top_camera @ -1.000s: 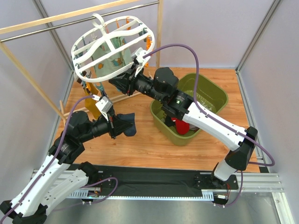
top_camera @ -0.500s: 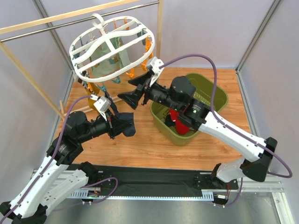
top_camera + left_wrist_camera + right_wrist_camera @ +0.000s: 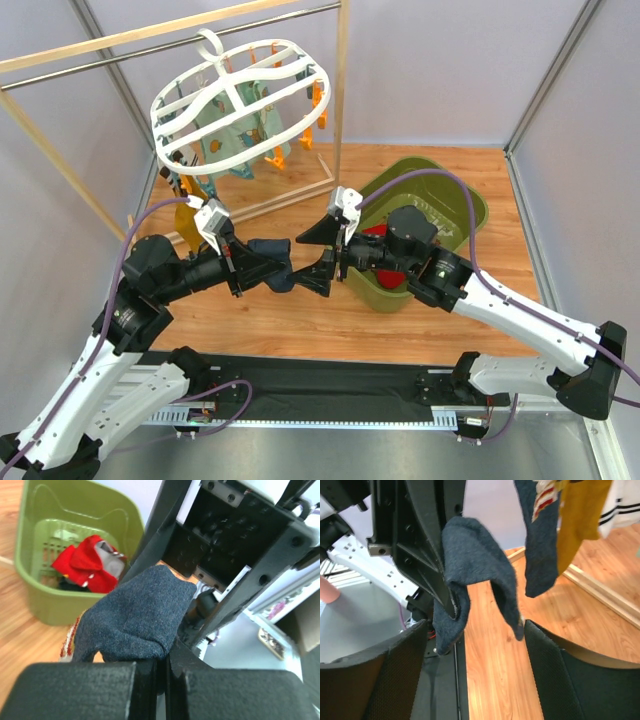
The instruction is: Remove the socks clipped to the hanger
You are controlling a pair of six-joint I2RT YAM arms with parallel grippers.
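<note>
My left gripper [image 3: 255, 268] [image 3: 167, 680] is shut on a dark blue-grey sock [image 3: 279, 272] [image 3: 132, 617] held out over the floor. In the right wrist view this sock [image 3: 475, 565] droops just ahead of my right gripper [image 3: 475, 645], which stands open and empty with a finger on each side. My right gripper [image 3: 303, 263] faces the left one, tip to tip. The white oval hanger [image 3: 240, 100] hangs at the back left. A mint green sock [image 3: 235, 135] and a mustard one [image 3: 190, 215] hang clipped under it. A navy sock [image 3: 540, 540], a mustard sock [image 3: 580, 515] and a white striped sock [image 3: 625, 505] dangle behind.
A green basket [image 3: 450, 205] [image 3: 35, 595] stands to the right on the wooden floor, with a red sock [image 3: 375, 235] [image 3: 87, 565] in it. A wooden and metal rail frame [image 3: 340, 70] carries the hanger. Orange clips [image 3: 275, 155] dangle from the hanger's rim.
My right arm has swung down and away from the hanger to face the left gripper's sock, and its jaws have opened. The left gripper has kept hold of the sock.
</note>
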